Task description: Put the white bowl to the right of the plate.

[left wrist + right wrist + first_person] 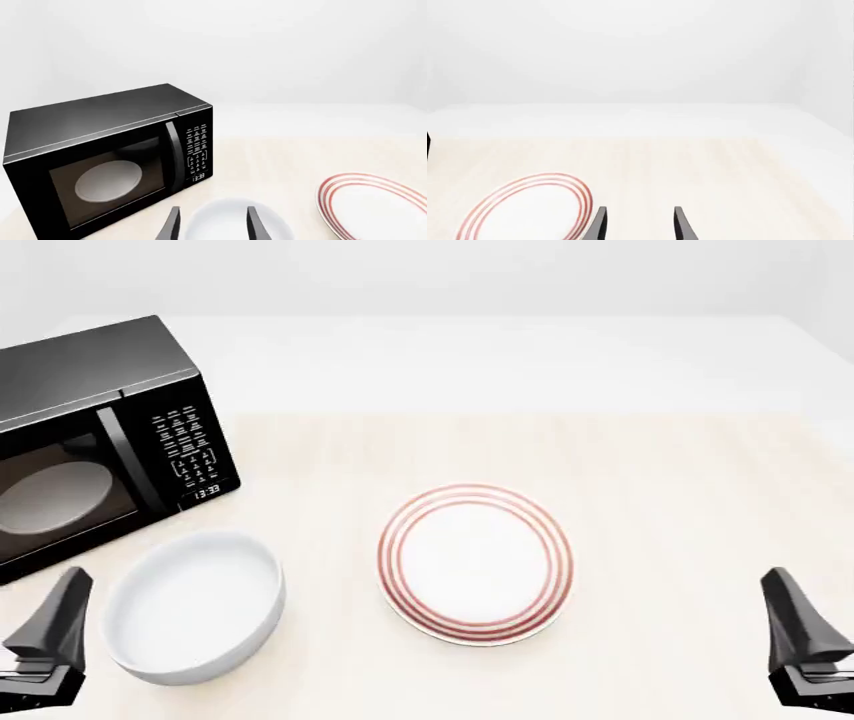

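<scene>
Front view shows the white bowl (195, 606) sitting on the pale wooden tabletop (641, 480), to the left of the plate (477, 563) and clear of it. The plate, ringed in red at its rim, lies flat near the middle of the tabletop. A black microwave (100, 435) stands at the far left, just behind the bowl, its door shut and a pale oval disc (51, 497) showing through the glass.

The left tool (47, 640) hangs low at the near left edge, close beside the bowl's left rim but not touching it. From the left wrist view, its two dark fingers (168, 227) stand apart with the bowl (233, 220) visible between and beyond them, so the tool is spread and grips nothing.

The right tool (807, 650) waits at the near right edge, well apart from the plate. In the right wrist view its fingers (599, 225) are likewise parted over bare wood, with the plate (527, 210) off to one side.
</scene>
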